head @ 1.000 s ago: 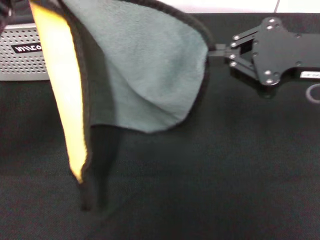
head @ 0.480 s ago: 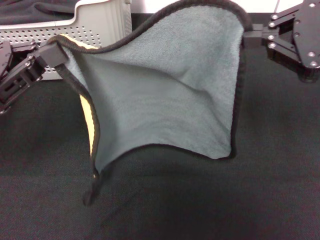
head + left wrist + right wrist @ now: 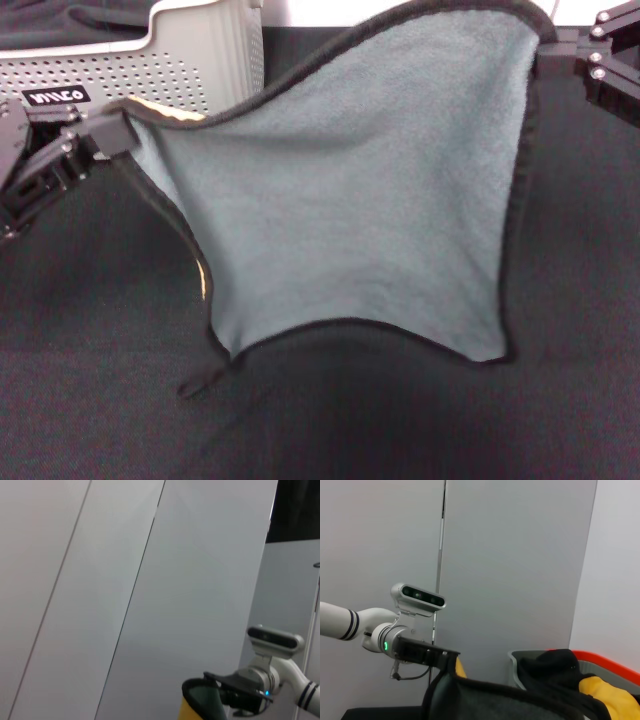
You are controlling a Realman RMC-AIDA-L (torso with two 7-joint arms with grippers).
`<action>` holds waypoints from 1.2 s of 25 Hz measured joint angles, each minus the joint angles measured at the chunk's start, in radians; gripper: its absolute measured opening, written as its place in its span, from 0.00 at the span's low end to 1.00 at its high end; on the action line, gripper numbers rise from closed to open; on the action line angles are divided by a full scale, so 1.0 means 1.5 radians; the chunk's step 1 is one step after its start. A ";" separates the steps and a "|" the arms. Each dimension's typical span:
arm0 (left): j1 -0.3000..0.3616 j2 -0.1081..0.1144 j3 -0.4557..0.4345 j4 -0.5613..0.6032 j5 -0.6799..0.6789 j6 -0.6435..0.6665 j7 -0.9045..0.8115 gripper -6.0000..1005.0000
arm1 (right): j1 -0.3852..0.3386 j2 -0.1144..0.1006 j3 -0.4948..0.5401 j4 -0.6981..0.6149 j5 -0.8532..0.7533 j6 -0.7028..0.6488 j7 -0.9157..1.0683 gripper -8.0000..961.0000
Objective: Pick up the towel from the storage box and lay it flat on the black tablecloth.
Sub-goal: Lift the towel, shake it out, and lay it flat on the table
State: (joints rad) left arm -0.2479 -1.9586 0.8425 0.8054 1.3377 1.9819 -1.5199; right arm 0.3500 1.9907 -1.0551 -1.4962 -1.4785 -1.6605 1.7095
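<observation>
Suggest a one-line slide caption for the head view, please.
Left hand and right hand hold the towel spread by its corners, grey-teal face showing, above the black tablecloth, beside the storage box.

The towel (image 3: 370, 190) shows grey-teal with black edging and a yellow sliver, over the seemingly plain black tablecloth (image 3: 400, 420).

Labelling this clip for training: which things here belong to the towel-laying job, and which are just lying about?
Job:
towel
left gripper, right gripper, each holding a corner
black tablecloth
storage box

Lying about:
dark cloth in the box
</observation>
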 joint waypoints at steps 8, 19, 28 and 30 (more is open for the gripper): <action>0.001 0.000 -0.001 0.026 0.037 0.000 0.009 0.03 | 0.000 0.000 0.010 -0.004 0.000 0.000 0.000 0.01; 0.003 -0.022 -0.038 0.064 0.062 -0.001 0.120 0.03 | 0.000 0.002 0.012 -0.009 -0.004 0.002 -0.001 0.01; 0.008 -0.047 -0.064 0.089 0.056 -0.001 0.164 0.04 | 0.000 0.002 0.012 -0.009 -0.004 0.001 -0.003 0.01; 0.008 -0.051 -0.070 0.090 0.056 0.000 0.173 0.04 | 0.001 0.002 0.012 -0.009 -0.004 0.000 -0.003 0.01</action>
State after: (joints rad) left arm -0.2363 -2.0355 0.7375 0.9397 1.4219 1.9816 -1.2600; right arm 0.3510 1.9942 -1.0369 -1.5096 -1.4850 -1.6599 1.7051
